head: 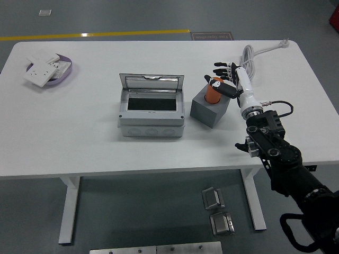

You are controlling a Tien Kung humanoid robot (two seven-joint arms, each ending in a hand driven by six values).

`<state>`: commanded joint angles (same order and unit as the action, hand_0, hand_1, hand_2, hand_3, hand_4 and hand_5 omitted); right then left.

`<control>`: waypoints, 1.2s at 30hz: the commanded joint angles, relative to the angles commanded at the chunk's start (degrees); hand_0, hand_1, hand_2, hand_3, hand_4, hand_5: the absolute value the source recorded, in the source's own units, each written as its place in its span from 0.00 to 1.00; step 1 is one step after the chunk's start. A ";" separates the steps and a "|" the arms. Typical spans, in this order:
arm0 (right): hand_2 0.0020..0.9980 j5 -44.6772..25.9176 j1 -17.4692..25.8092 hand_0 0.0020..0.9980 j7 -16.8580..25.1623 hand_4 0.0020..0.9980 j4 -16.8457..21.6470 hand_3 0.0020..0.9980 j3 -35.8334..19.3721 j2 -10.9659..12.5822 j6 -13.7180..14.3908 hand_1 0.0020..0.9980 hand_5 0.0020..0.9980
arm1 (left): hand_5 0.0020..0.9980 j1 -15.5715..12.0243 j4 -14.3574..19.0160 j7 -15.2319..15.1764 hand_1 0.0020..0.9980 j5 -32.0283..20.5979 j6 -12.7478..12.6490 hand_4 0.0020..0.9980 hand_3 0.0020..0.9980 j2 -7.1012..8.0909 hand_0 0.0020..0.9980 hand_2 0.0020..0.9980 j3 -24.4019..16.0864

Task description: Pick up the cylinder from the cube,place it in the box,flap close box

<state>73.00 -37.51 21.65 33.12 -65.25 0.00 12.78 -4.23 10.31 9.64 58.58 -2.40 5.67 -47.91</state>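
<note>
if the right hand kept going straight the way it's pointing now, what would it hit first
The right hand points up and left, at the orange cylinder standing in the grey cube. Its fingers are already beside the cylinder, so it would probably meet that first; depth is unclear.

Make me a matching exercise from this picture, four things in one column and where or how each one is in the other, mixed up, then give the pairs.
Things:
1. orange cylinder
2. grey box
3. purple tray
4. right hand

Places or states:
A. at the table's far left, holding white parts
B. in the middle, lid standing open
C. upright on the grey cube
D. fingers spread around the cylinder, not yet closed on it

Pairs: 1-C, 2-B, 3-A, 4-D
</note>
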 joint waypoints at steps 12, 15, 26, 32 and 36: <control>0.58 0.21 -0.19 0.70 -0.46 0.86 -0.89 0.65 2.94 0.00 0.00 0.66 0.21 | 0.19 0.10 0.00 -0.03 0.61 0.22 0.15 0.62 0.59 -0.06 0.58 0.53 0.31; 0.58 0.15 -0.18 0.70 -0.51 0.86 -1.10 0.65 3.36 0.00 -0.03 0.66 0.21 | 0.19 0.12 0.00 -0.13 0.61 0.08 0.16 0.62 0.59 -0.02 0.58 0.53 0.57; 0.58 -0.09 -0.30 0.70 -0.59 0.86 -1.43 0.65 3.61 0.00 0.08 0.66 0.21 | 0.19 0.40 0.00 -0.43 0.61 -0.03 0.22 0.61 0.59 0.06 0.58 0.53 1.13; 0.57 -0.21 -0.19 0.70 -0.57 0.85 -1.30 0.65 4.08 0.00 0.36 0.66 0.21 | 0.19 0.50 0.00 -0.68 0.61 -0.23 0.25 0.61 0.59 0.02 0.58 0.53 1.45; 0.57 -0.17 -0.12 0.70 -0.67 0.78 -1.11 0.65 4.55 0.00 0.54 0.66 0.17 | 0.19 0.53 0.00 -0.84 0.61 -0.30 0.23 0.61 0.59 0.03 0.58 0.53 1.52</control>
<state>72.83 -37.63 20.98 32.01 -60.69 0.00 13.32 -3.69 10.31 8.80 58.28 -2.17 5.69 -46.39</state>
